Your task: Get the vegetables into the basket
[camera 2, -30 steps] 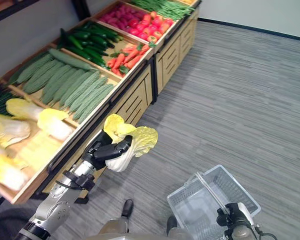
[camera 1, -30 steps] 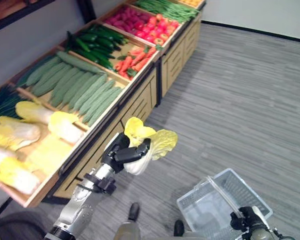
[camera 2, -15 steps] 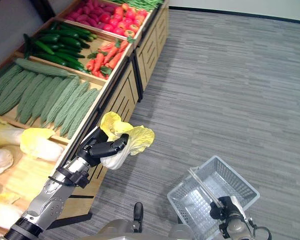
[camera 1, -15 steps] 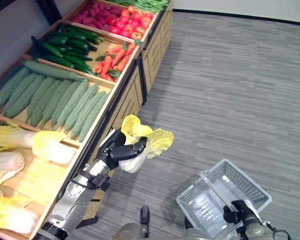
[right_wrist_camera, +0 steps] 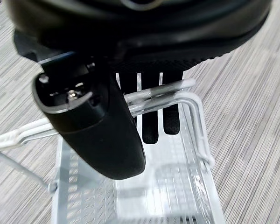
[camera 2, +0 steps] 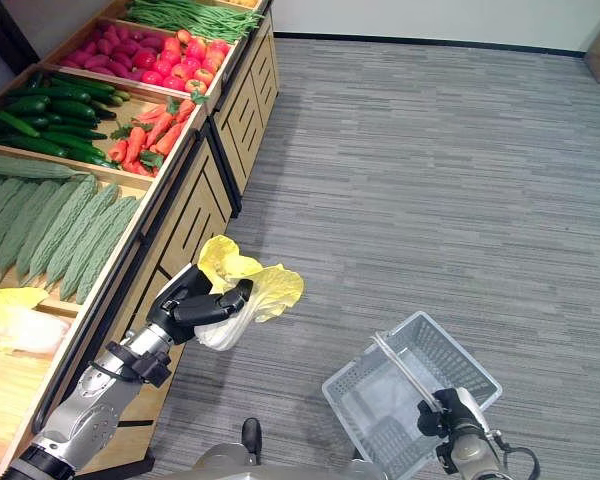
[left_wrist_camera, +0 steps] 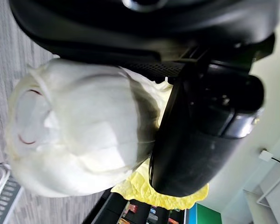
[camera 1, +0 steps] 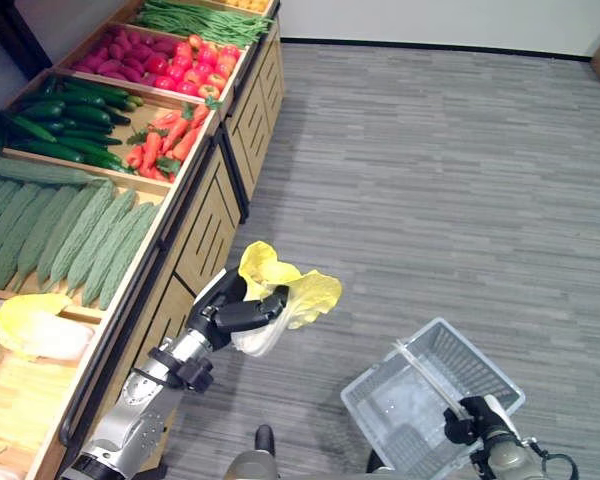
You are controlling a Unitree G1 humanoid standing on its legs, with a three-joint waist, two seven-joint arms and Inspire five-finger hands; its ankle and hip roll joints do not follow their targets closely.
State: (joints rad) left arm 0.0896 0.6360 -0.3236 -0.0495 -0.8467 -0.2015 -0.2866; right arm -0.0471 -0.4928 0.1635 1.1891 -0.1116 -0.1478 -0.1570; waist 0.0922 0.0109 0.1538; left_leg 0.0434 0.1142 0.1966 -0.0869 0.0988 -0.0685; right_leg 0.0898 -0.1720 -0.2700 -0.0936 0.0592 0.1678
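My left hand (camera 1: 232, 310) is shut on a napa cabbage (camera 1: 285, 292) with a white base and yellow leaves, held in the air beside the wooden produce stand. In the left wrist view the thumb (left_wrist_camera: 200, 126) presses across the cabbage's white base (left_wrist_camera: 79, 130). The cabbage hangs to the left of the light grey plastic basket (camera 1: 410, 420) and higher than it. My right hand (camera 2: 458, 430) is shut on the basket's handle (right_wrist_camera: 144, 95) at the lower right, and the basket looks empty inside.
A wooden stand (camera 1: 195, 215) runs along the left with bins of bitter gourds (camera 1: 70, 235), cucumbers (camera 1: 50, 115), carrots (camera 1: 165, 140), red vegetables (camera 1: 160, 62) and green beans (camera 1: 195, 20). Another cabbage (camera 1: 40, 325) lies in a low bin. Grey floor (camera 1: 430, 180) stretches to the right.
The whole picture has shifted, so the camera has turned toward the open floor. The cabbage stays in my left hand, a little lower in view. The basket stays in my right hand.
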